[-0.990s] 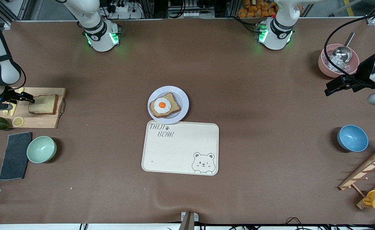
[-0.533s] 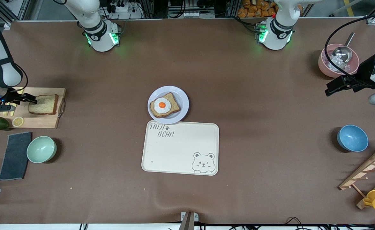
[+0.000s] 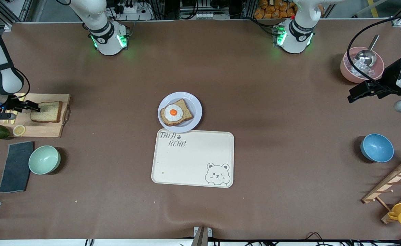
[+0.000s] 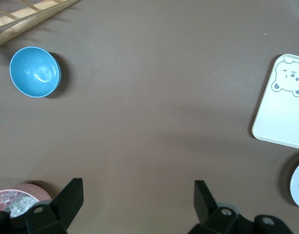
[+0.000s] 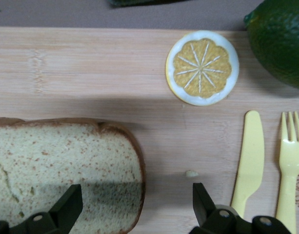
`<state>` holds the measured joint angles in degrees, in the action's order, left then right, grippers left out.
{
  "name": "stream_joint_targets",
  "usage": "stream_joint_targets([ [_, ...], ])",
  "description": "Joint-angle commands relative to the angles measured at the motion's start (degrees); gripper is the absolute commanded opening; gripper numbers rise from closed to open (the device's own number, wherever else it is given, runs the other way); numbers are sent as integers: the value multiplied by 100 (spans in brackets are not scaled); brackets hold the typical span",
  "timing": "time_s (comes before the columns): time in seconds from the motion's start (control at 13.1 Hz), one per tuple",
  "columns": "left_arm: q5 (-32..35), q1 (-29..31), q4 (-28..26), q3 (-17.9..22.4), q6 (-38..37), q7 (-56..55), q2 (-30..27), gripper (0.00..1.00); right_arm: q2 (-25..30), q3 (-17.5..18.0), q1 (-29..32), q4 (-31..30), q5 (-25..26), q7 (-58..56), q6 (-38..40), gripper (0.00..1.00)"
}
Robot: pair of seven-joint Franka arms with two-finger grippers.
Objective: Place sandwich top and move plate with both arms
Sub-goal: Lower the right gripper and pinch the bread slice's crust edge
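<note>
The sandwich top (image 3: 46,111) lies flat on a wooden cutting board (image 3: 43,131) at the right arm's end of the table. It fills part of the right wrist view (image 5: 61,165). My right gripper (image 3: 29,106) is open and low over the board at the slice's edge (image 5: 134,207), with one finger over the bread and one over bare wood. The plate (image 3: 195,107) sits mid-table and holds a slice with a fried egg (image 3: 174,112). My left gripper (image 3: 354,94) is open and empty (image 4: 138,195), up in the air over bare table near the pink bowl.
A lemon slice (image 5: 203,68), avocado (image 5: 281,44), yellow knife (image 5: 249,161) and fork (image 5: 288,165) lie by the bread. The bear tray (image 3: 193,159) touches the plate. Also here are a green bowl (image 3: 44,159), dark cloth (image 3: 16,166), blue bowl (image 3: 376,147), pink bowl (image 3: 348,73) and wooden rack (image 3: 391,186).
My right gripper has stayed nearly in place. The left arm has hardly moved.
</note>
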<state>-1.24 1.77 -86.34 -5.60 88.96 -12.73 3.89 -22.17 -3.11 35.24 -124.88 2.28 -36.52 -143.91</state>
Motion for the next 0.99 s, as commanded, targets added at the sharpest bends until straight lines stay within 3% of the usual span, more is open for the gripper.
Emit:
stream_joint_targets([
  [0.0, 36, 51, 91, -29, -89, -10, 24, 100, -209, 109, 177, 314, -480, -92, 309, 100],
  [0.15, 36, 51, 91, -21, -89, -10, 33, 100, -305, 100, 168, 490, -623, -110, 635, 100],
  [0.91, 45, 17, 100, -12, -89, -80, 33, 100, -359, 100, 247, 526, -632, -382, 784, 100],
])
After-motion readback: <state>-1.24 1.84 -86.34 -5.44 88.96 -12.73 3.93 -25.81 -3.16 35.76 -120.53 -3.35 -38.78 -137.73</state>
